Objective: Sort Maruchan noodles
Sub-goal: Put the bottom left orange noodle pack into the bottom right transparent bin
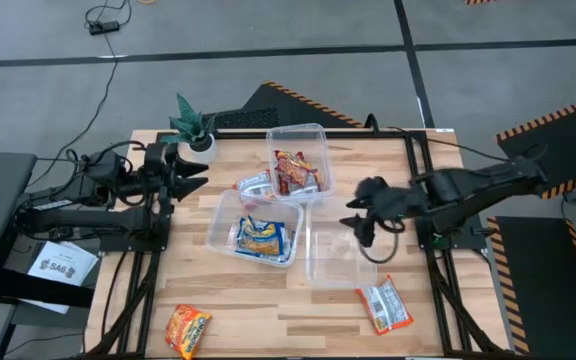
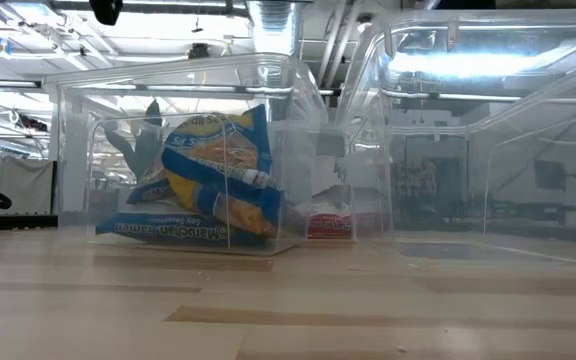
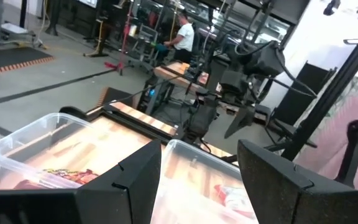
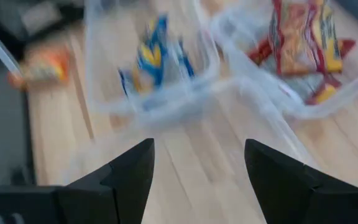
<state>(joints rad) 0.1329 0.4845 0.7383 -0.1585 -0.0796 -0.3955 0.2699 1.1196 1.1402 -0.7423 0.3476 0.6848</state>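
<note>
Your right claw (image 1: 356, 224) hangs released over the worktop (image 1: 268, 300), its fingers spread above the empty clear bin (image 1: 340, 258) at the middle right. Your left claw (image 1: 196, 175) waits, also released, at the worktop's left edge beside the small potted plant (image 1: 192, 128). The Maruchan noodles are spread out: red packets (image 1: 296, 172) fill the far bin (image 1: 298, 160), blue-and-yellow packets (image 1: 261, 238) lie in the middle bin (image 1: 256, 228) (a white-and-red one (image 1: 255, 186) rests between those two bins). An orange packet (image 1: 187, 329) lies loose near the front left, and an orange-white packet (image 1: 384, 305) sits front right, just beside the empty bin.
</note>
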